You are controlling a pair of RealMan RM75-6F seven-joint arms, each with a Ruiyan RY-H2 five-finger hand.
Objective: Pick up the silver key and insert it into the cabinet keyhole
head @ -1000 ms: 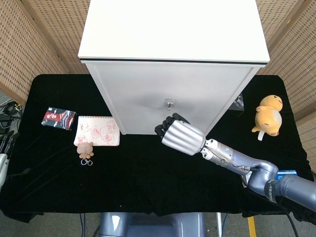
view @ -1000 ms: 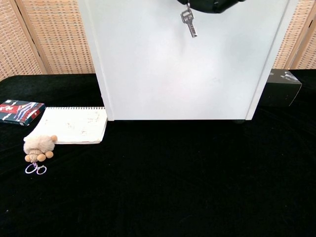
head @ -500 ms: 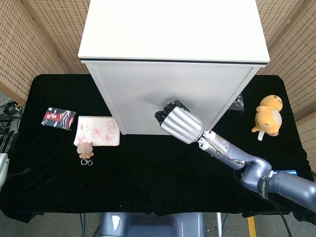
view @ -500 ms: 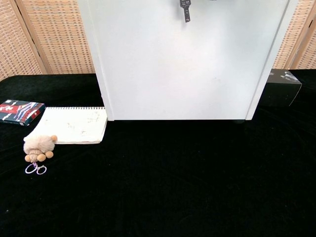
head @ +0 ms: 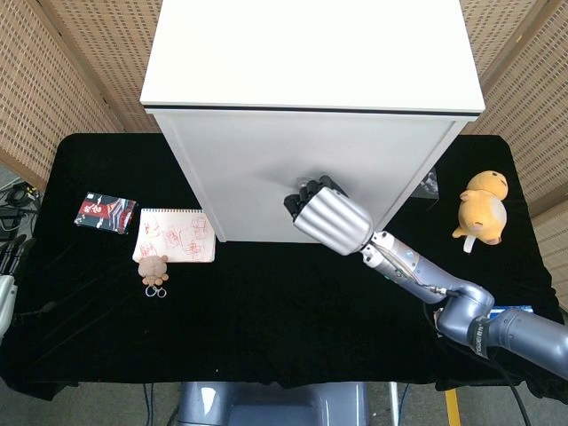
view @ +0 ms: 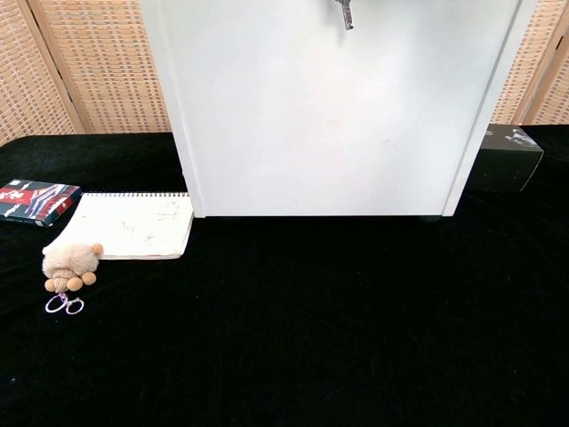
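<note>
My right hand is raised against the front of the white cabinet and hides the keyhole in the head view. It holds the silver key. Only the key's lower end shows, hanging at the top edge of the chest view in front of the cabinet door. Whether the key touches the keyhole is hidden. My left hand shows only as a sliver at the far left edge of the head view, off the table, its fingers stretched out and holding nothing.
On the black table lie a sketch notebook, a plush keyring and a small red-and-black box on the left. An orange plush toy sits at the right. A dark box stands beside the cabinet.
My right hand has risen along the cabinet front and now covers the keyhole. The key has gone up with it and almost left the top of the chest view.
</note>
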